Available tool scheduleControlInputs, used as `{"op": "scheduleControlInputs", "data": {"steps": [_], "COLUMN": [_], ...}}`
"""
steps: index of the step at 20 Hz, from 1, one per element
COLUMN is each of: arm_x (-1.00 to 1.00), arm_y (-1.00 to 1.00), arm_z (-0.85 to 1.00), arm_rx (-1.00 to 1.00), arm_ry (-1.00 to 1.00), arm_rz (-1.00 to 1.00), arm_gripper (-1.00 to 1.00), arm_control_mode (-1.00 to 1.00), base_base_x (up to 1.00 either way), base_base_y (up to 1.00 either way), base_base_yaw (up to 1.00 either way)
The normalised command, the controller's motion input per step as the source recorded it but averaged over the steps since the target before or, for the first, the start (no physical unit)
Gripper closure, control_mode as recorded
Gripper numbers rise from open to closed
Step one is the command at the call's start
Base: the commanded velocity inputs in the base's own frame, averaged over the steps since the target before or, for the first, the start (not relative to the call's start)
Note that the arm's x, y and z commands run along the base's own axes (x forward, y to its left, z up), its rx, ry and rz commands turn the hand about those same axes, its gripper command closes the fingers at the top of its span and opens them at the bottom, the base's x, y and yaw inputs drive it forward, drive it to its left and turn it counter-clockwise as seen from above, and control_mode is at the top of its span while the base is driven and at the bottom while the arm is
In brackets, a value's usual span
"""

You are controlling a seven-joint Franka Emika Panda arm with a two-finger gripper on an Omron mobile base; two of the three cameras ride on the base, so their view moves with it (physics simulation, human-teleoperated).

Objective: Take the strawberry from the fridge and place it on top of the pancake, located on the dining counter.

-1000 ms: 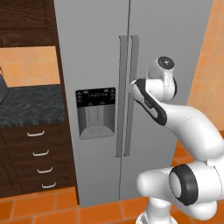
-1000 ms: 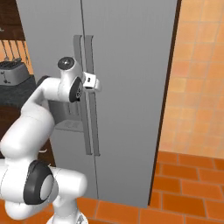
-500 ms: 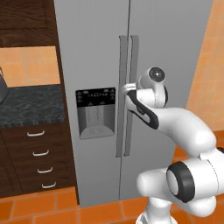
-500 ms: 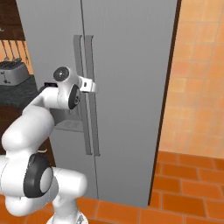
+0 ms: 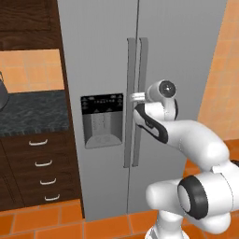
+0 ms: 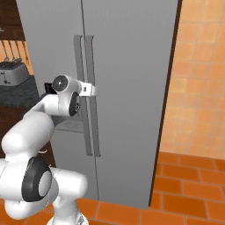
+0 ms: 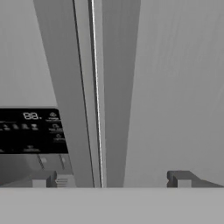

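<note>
Facing the fridge (image 5: 102, 60) with both of its doors closed, I count two doors, two long vertical handles (image 5: 137, 102) side by side at the centre seam, and one black dispenser panel (image 5: 102, 103) set in the left door. My gripper (image 7: 109, 179) sits well short of those handles at about dispenser height, with its two fingertips (image 7: 43, 179) spread as wide as they go and nothing between them; through the hand camera one tip stands in front of the dispenser side and the other in front of the right door, so both handles and the seam fall in the gap. The tips do not touch the metal. From the right base camera the gripper (image 6: 88, 89) overlaps the left handle, still well short of the door face. To the left of the fridge there is one black-speckled counter (image 5: 30, 112) over a dark cabinet with four drawer pulls (image 5: 44, 163) stacked one above another, and one toaster (image 6: 13, 72) shows on that counter. To the right, an orange tiled wall (image 6: 197, 74) stands beyond the fridge's dark side edge, and the tiled floor (image 6: 189, 184) in front of it lies open (that is the roomier side).
</note>
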Motion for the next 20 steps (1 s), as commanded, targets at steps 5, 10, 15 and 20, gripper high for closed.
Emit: {"op": "scheduleControlInputs", "data": {"steps": [5, 10, 15, 20], "arm_x": [0.07, 0.12, 0.26, 0.52], "arm_y": [0.02, -0.03, -0.02, -0.02], "arm_z": [0.04, 0.12, 0.01, 0.0], "arm_rx": [0.01, 0.01, 0.0, 0.0], "arm_ry": [-0.04, -0.01, -0.02, -0.07], "arm_rz": [0.0, 0.0, 0.0, 0.0], "arm_gripper": [-1.0, -1.0, -1.0, -1.0], "arm_control_mode": [-1.0, -1.0, -1.0, -1.0], "base_base_x": [0.0, 0.0, 0.0, 0.0], "base_base_y": [0.0, 0.0, 0.0, 0.0], "base_base_yaw": [0.0, 0.0, 0.0, 0.0]}}
